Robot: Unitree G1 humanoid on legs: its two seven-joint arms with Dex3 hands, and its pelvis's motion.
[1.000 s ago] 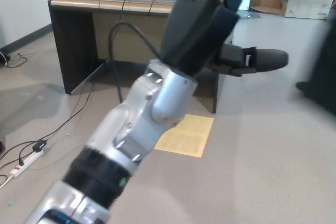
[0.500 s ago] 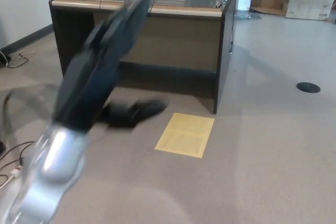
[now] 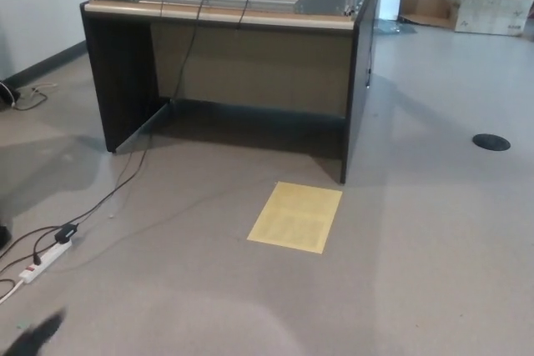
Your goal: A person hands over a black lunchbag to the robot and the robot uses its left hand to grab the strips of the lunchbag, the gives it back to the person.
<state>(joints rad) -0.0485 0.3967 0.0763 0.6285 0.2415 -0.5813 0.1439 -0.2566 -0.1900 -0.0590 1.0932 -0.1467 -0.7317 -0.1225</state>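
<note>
No black lunchbag and no person show in the head view. Of my left hand [image 3: 35,335] only a blurred dark tip remains, at the bottom left corner just above the floor. Too little of it shows to tell how it stands. My right hand does not appear.
A dark desk [image 3: 225,64] with a metal frame and cables on top stands ahead. A yellow sheet [image 3: 296,216] lies on the grey floor before it. A white power strip [image 3: 42,261] with cords lies at the left. A black floor disc [image 3: 491,142] and a cardboard box [image 3: 488,7] are at the right.
My left arm, raised across the middle of the picture a second ago, has swung down and to the left and is almost out of the picture.
</note>
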